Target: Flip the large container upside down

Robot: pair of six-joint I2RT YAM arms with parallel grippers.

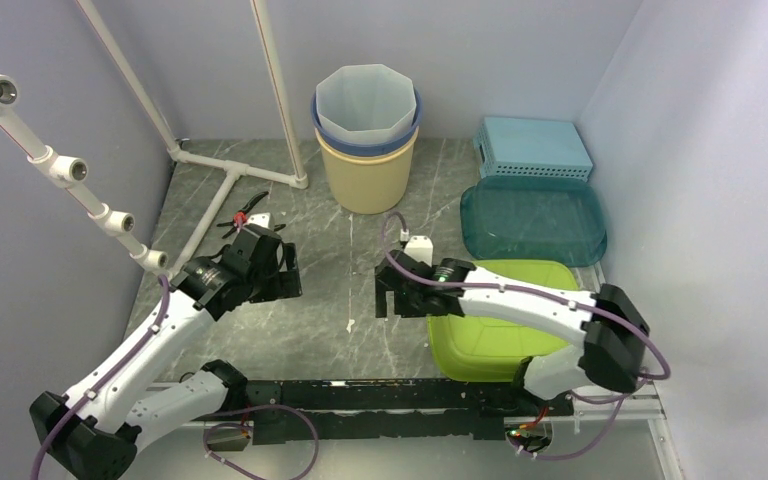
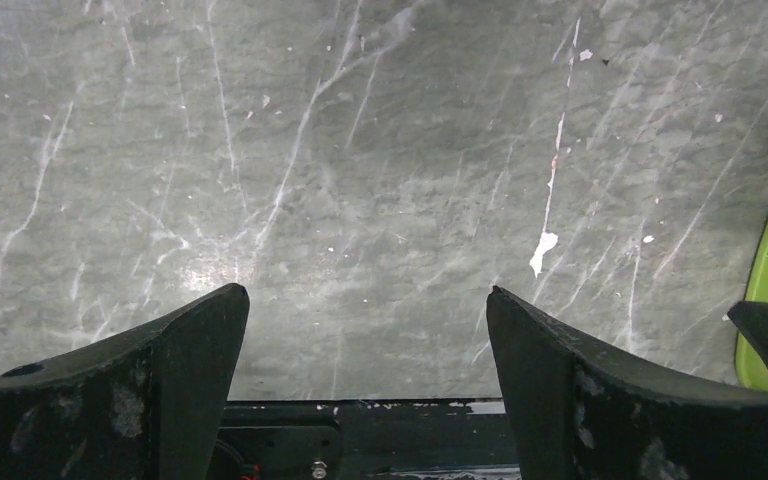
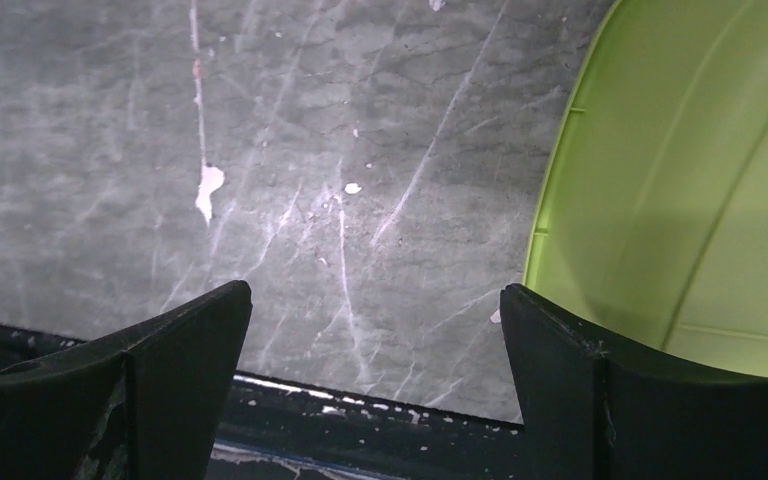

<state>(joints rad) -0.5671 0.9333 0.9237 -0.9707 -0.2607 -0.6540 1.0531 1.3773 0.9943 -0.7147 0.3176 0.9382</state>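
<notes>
L hand [image 2: 362,295], R hand [image 3: 372,290] agape; lime tub [image 3: 680,200] beside R.

— What closes the space in?
— Plain pale lavender walls: the back wall [image 1: 520,50], the left wall [image 1: 20,250] and the right wall [image 1: 720,150], meeting in two corners.
— And the surface below?
— A dark grey marble-patterned tabletop [image 1: 330,290] with thin white veins and small white flecks [image 2: 542,250]. A black metal rail [image 1: 380,392] runs along its near edge.
— Any fittings?
— A white plastic pipe frame [image 1: 280,95] rises from the back left of the tabletop, and a jointed white pipe [image 1: 65,168] slants down along the left wall.
— The light?
— Soft and even; the left wrist view shows a pale glare patch [image 2: 205,270] on the tabletop.
</notes>
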